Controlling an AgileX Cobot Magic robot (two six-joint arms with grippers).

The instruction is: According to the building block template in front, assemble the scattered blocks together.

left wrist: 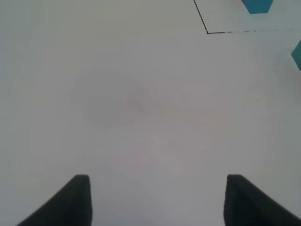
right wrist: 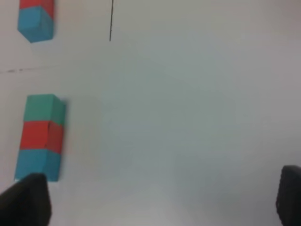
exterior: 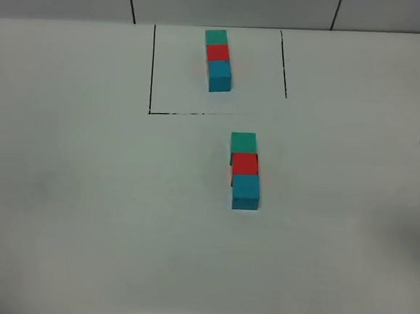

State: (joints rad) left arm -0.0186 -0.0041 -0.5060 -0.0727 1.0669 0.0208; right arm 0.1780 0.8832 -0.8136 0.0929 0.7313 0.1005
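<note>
Three scattered blocks (exterior: 244, 170) sit touching in a green-red-blue row on the white table (exterior: 83, 191), near the building block template (exterior: 218, 60) inside its black outline (exterior: 153, 69). On my left wrist view, the left gripper (left wrist: 157, 200) is spread wide over bare table. On my right wrist view, the right gripper (right wrist: 162, 200) is wide too, the row just beside one finger (right wrist: 26, 200).

bench (exterior: 82, 212) is looking smooth, matt white, laminate-like, giving off only a soft sheen; scattered blocks (exterior: 244, 170) are showing plain matt faces, green, red, blue, plastic or painted wood, can't tell; building block template (exterior: 218, 59) is showing the same matt finish; fingers (left wrist: 70, 202) are looking matt black, plastic-like
</note>
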